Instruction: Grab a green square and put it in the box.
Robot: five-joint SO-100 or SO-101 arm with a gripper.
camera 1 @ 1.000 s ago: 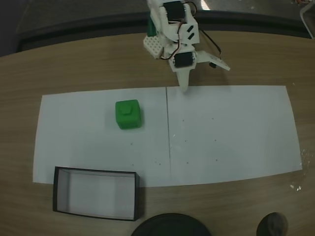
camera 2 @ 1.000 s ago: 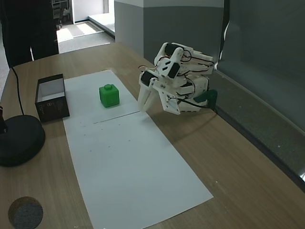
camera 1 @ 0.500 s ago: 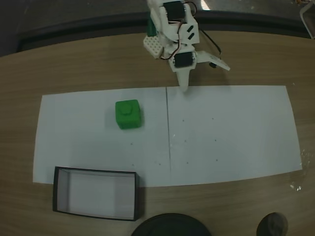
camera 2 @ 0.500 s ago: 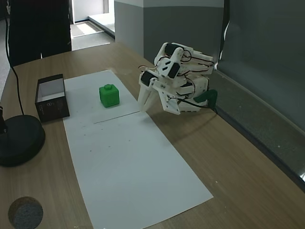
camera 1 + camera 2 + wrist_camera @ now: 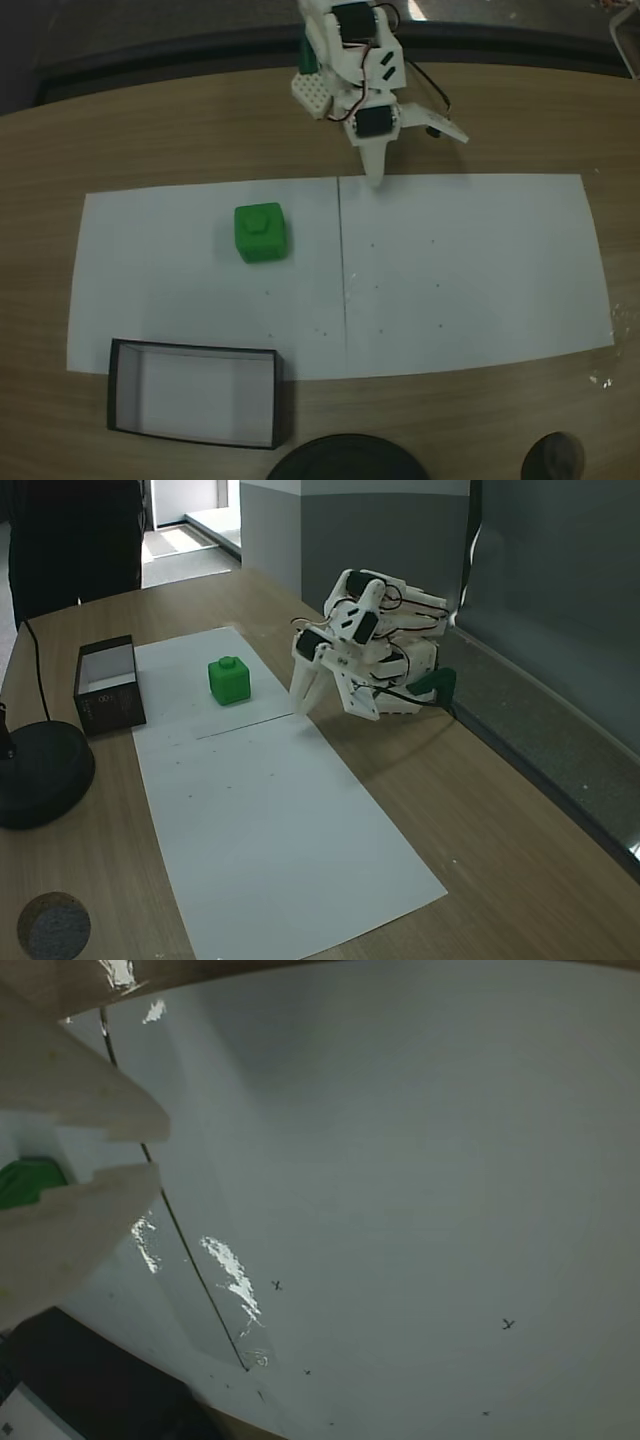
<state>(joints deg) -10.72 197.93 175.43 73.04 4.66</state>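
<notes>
Two fixed views and a wrist view on my screen.

Fixed view from above: the gripper points down at the far edge of the paper, right beside the thin line drawn across the sheet. Its fingers meet in a single tip, so I log it as closed on nothing. The cube sits on the paper left of the line, stud up, well apart from the gripper. The box lies at the near edge, partly on the paper, partly on the table, nearer me than the cube. A black disc shows at the bottom edge.

Wrist view: the fingers enter from the left, close together with a narrow slot between them. A sliver of the cube shows through that slot. The line runs down the paper.

Fixed view from the side: the arm is folded low, the gripper tip just at the paper's edge. The cube stands between gripper and box. The disc rests on the table near the box.
</notes>
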